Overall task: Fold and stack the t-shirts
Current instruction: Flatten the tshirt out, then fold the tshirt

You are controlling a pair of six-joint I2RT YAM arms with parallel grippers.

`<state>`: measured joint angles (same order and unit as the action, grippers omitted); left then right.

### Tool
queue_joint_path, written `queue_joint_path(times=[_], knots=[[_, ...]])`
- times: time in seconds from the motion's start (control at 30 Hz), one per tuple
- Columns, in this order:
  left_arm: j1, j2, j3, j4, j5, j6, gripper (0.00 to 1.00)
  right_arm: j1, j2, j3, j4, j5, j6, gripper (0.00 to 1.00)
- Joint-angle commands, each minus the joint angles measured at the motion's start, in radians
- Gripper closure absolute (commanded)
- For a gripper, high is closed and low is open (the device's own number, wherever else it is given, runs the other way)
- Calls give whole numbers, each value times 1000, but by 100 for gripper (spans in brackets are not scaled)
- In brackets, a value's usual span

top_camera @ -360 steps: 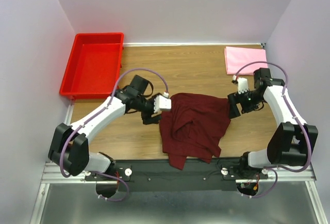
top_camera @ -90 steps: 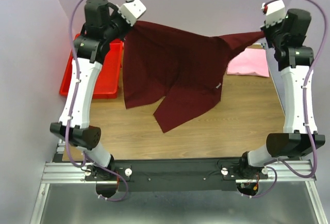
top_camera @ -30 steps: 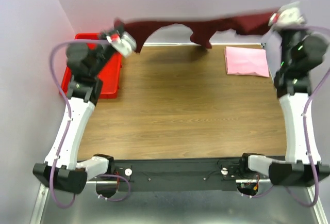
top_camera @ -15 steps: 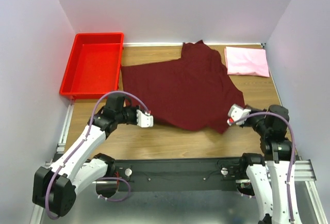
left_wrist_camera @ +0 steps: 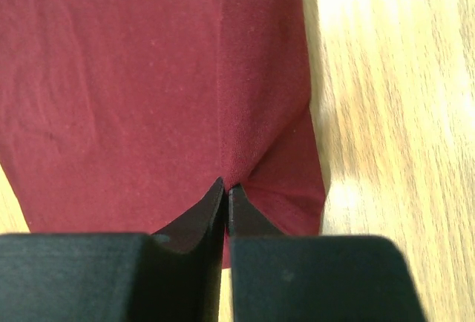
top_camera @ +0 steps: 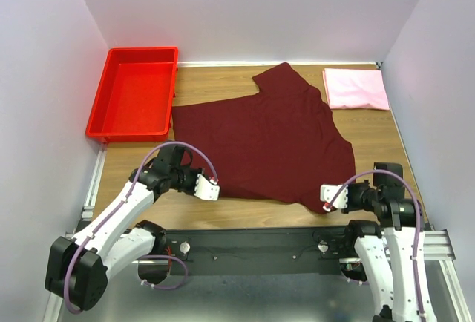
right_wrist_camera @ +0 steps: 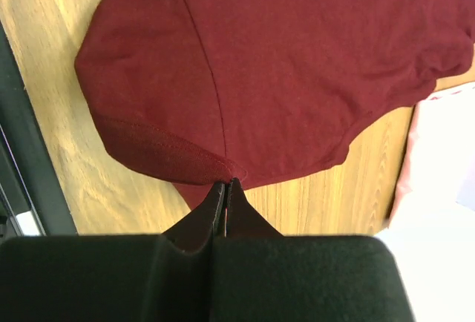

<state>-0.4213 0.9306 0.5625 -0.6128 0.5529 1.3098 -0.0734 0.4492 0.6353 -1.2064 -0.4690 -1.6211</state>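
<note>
Right pincer (right_wrist_camera: 225,182) pinches the maroon t-shirt (right_wrist_camera: 297,62) hem; left pincer (left_wrist_camera: 225,186) likewise.

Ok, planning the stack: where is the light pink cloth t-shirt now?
In the top view, the light pink cloth t-shirt lies at the far right corner of the wooden table, right of the dark maroon cloth t-shirt.

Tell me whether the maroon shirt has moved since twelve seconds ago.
Yes. The maroon shirt now lies spread out, reaching farther back and leftward, toward the red bin.
</note>
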Motion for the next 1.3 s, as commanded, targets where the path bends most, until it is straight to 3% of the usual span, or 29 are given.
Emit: queue_joint_path(times=[0.0,0.3,0.4,0.5,0.8,1.27], knots=[[-7,-21,-3,-67,-31,81,86,-5,84,56,53,-19,35,99],[-7,-39,4,-143,-76,183,84,-5,429,263,195,-17,204,99],[-7,-41,40,-192,-71,201,96,-5,502,325,215,-13,213,99],[-7,-29,73,-257,-80,197,100,-5,548,357,241,-11,210,99],[-7,8,119,-303,-113,106,100,-5,701,454,323,-14,211,99],[-2,50,142,-229,-156,-99,100,50,856,521,403,7,182,99]])
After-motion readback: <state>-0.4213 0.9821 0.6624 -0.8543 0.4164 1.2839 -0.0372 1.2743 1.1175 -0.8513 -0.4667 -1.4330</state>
